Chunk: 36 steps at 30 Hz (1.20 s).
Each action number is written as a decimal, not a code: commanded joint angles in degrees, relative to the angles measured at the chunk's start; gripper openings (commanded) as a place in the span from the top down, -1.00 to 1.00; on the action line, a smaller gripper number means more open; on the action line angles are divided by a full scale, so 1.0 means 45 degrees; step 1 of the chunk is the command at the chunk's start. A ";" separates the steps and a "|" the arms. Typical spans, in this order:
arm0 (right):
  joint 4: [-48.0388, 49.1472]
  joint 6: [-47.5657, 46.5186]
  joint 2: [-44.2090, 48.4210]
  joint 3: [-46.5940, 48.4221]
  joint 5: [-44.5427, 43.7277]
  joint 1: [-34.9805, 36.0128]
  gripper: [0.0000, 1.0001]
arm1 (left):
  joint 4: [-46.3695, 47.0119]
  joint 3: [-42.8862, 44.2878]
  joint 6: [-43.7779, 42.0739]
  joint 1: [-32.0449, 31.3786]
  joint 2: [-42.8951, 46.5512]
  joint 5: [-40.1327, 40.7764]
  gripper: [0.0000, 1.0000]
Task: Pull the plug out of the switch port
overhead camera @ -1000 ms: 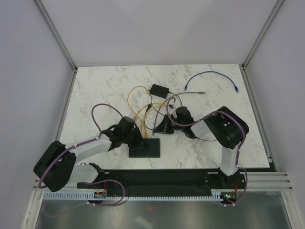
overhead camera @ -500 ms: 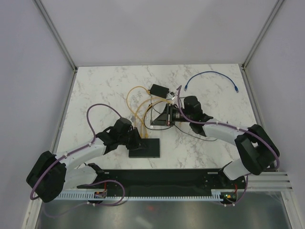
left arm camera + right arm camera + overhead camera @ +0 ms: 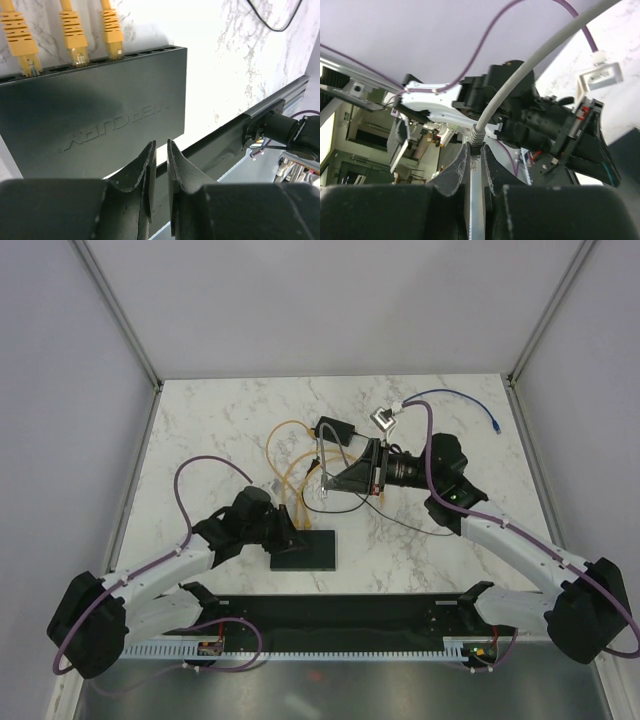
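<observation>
The switch is a flat black box near the table's front edge. In the left wrist view the switch has three yellow plugs in its far-edge sockets. My left gripper hovers over the switch. Its jaws are almost touching and hold nothing. My right gripper is raised above the table behind the switch, well clear of it. It is shut on a grey plug, and a grey cable runs up from the plug.
Yellow cables loop behind the switch. A smaller black box with thin black leads lies further back. A blue cable lies at the back right. The black base rail runs along the front edge.
My right gripper has lifted away from the switch, with the grey plug in it. My left gripper has stayed at the switch.
</observation>
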<state>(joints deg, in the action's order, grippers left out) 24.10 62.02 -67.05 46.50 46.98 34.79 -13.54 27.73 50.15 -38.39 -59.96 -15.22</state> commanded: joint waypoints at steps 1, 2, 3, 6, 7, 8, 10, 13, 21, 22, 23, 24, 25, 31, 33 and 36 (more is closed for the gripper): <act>0.1482 0.1121 0.0407 0.0934 0.0302 0.0063 1.00 | 0.0002 0.0361 -0.0616 -0.0082 0.0629 -0.0249 0.56; 0.1346 0.1082 0.0407 0.1342 0.0263 0.0063 1.00 | -0.0038 0.0420 -0.0637 -0.0082 0.0688 -0.0250 0.56; 0.1654 0.1313 0.0407 0.1462 0.0224 0.0063 1.00 | -0.0212 0.0498 -0.0656 -0.0082 0.0785 -0.0250 0.56; 0.1759 0.1300 0.0251 0.2086 0.0126 0.0063 1.00 | -0.0330 0.0558 -0.0695 -0.0082 0.1059 -0.0406 0.56; 0.0768 0.0639 0.0251 0.2475 -0.0009 0.0063 1.00 | -0.0370 0.0538 -0.0695 -0.0082 0.1118 -0.0464 0.56; -0.0576 -0.0451 0.0289 0.3523 -0.0745 0.0063 1.00 | -0.0351 0.0499 -0.0715 -0.0082 0.1273 -0.0503 0.56; -0.4853 -0.3353 0.0212 0.4816 -0.1860 0.0063 1.00 | -0.0486 0.0422 -0.0792 -0.0082 0.1391 -0.0523 0.56; -0.8920 -0.5472 -0.0041 0.6966 -0.4632 0.0043 1.00 | -0.0565 0.0246 -0.0851 -0.0082 0.1645 -0.0504 0.55; -1.1156 -0.5599 -0.0510 0.7441 -1.0360 -0.0502 1.00 | -0.0546 0.0148 -0.0910 -0.0082 0.1782 -0.0426 0.55; -1.1117 -0.5637 -0.0782 0.7382 -1.1155 -0.0774 1.00 | -0.0546 0.0167 -0.0910 -0.0082 0.1840 -0.0406 0.55; -1.1059 -0.5715 -0.0939 0.7227 -1.1356 -0.0932 1.00 | -0.0526 0.0167 -0.0910 -0.0082 0.1822 -0.0387 0.54; -1.0826 -0.5928 -0.1153 0.7167 -1.1416 -0.1146 1.00 | -0.0546 0.0186 -0.0910 -0.0082 0.1841 -0.0348 0.54; -1.0650 -0.6085 -0.1562 0.7128 -1.1359 -0.1651 1.00 | -0.0526 0.0206 -0.0910 -0.0082 0.1822 -0.0348 0.54; -0.8717 -0.7313 -0.3241 0.6269 -1.1007 -0.3625 1.00 | -0.0429 0.0226 -0.0813 -0.0082 0.1705 -0.0269 0.54; -0.8074 -0.7551 -0.3770 0.6132 -1.0716 -0.3901 1.00 | -0.0429 0.0264 -0.0793 -0.0082 0.1588 -0.0327 0.54; -0.7447 -0.7961 -0.5019 0.6209 -0.9686 -0.4545 1.00 | -0.0448 0.0265 -0.0793 -0.0082 0.1432 -0.0445 0.54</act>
<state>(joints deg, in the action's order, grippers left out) -16.34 30.37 -87.15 74.13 0.08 15.73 -16.19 28.16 48.31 -38.39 -53.04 -16.64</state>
